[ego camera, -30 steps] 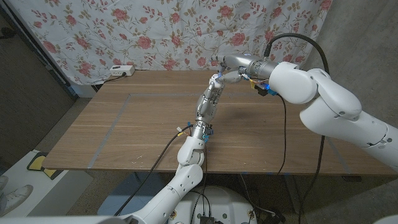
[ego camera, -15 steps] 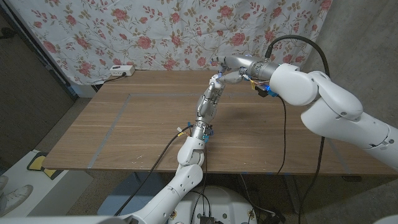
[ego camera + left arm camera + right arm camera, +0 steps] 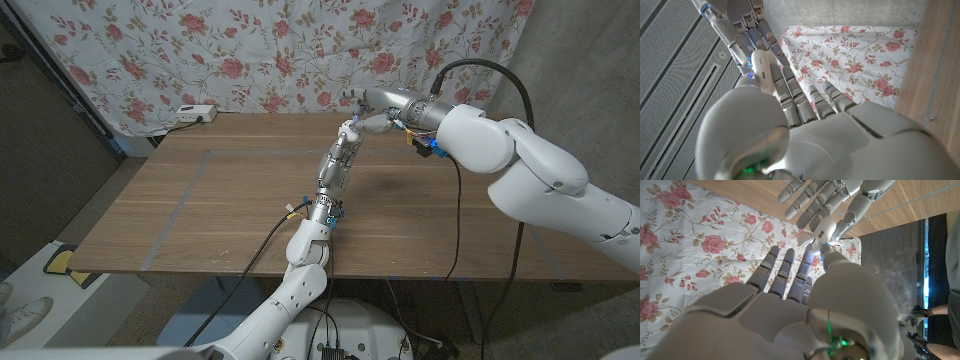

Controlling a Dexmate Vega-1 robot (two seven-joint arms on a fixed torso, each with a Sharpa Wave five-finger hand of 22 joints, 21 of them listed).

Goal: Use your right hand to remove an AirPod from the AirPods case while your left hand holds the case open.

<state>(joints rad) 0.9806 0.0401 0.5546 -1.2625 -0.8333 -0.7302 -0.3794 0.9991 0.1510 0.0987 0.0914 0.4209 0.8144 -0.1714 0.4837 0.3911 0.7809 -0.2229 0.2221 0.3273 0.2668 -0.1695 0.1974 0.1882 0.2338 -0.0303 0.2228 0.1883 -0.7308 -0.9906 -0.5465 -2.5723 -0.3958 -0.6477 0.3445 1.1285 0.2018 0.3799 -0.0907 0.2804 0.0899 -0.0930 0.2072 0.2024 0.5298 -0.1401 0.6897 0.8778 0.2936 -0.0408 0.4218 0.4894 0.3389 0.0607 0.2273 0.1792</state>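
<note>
Nothing moved: left hand [image 3: 349, 133] holds AirPods case [image 3: 823, 229]; right hand [image 3: 370, 110] fingers touch it.

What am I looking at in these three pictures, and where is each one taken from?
This is a stationary two-armed robot at a wooden table; each white arm ends in a hand with fingers. The wide picture comes from a camera on its head, looking down: its left arm enters bottom left, its right arm from the right. The two hands meet raised over the table's far side, before a flowered cloth. The other two pictures come from wrist cameras looking along the palm of each hand, so they appear turned. There the left hand and right hand have their fingers around a small white rounded object, likely the AirPods case; which hand grips it, and whether it is open, I cannot tell. A white power strip lies at the table's far edge.
</note>
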